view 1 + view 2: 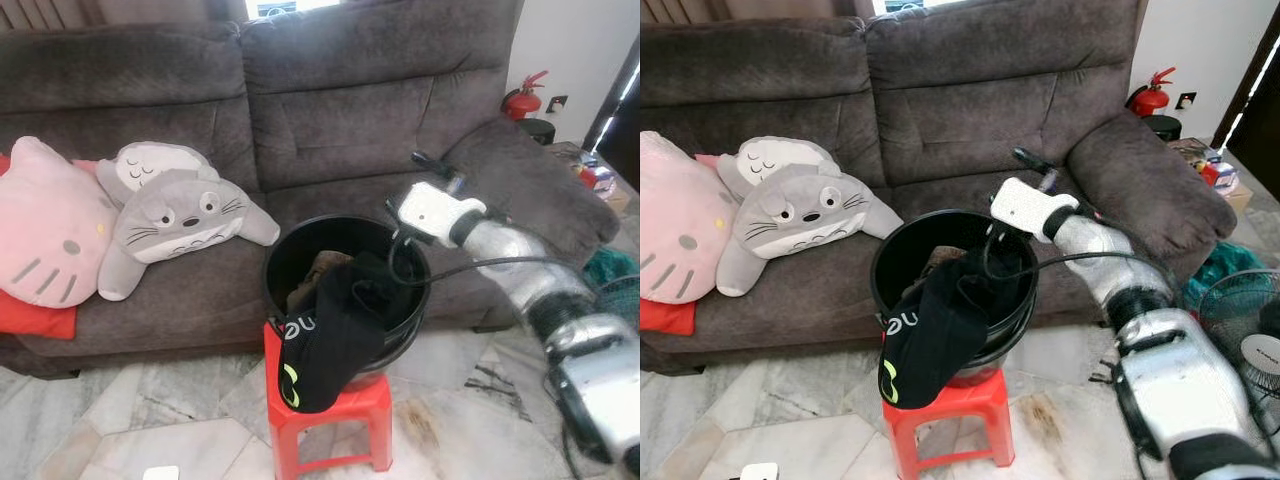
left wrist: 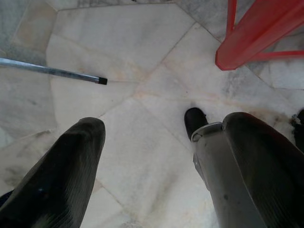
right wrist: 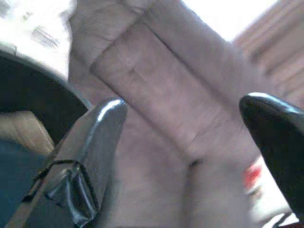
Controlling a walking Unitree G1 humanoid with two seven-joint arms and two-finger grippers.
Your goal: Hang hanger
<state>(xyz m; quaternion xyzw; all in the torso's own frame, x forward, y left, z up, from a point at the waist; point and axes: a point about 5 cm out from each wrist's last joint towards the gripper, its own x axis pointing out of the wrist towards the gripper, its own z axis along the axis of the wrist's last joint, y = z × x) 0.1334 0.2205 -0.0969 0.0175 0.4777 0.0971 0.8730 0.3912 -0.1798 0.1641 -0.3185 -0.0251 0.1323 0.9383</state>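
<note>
While no hanger can be made out, a black garment [image 1: 325, 345] drapes over the rim of a black bucket [image 1: 300, 245] on a red stool [image 1: 330, 420]. Right gripper [image 3: 190, 137] hovers above the bucket's far rim, fingers wide, holding nothing. Left gripper [image 2: 156, 156], fingers spread, hangs over the marble floor [image 2: 118, 71] near the stool.

A bucket [image 1: 300, 250] stands on a stool [image 1: 330, 415], near, in front of the sofa [image 1: 330, 110]. A garment [image 1: 325, 345] hangs over the bucket's near rim. On the sofa's left lie several cushions [image 1: 175, 215], some partly on others. Far right, behind the sofa's arm, is an extinguisher [image 1: 524, 98]. The right tool [image 1: 430, 170] is over the bucket's far right rim.
</note>
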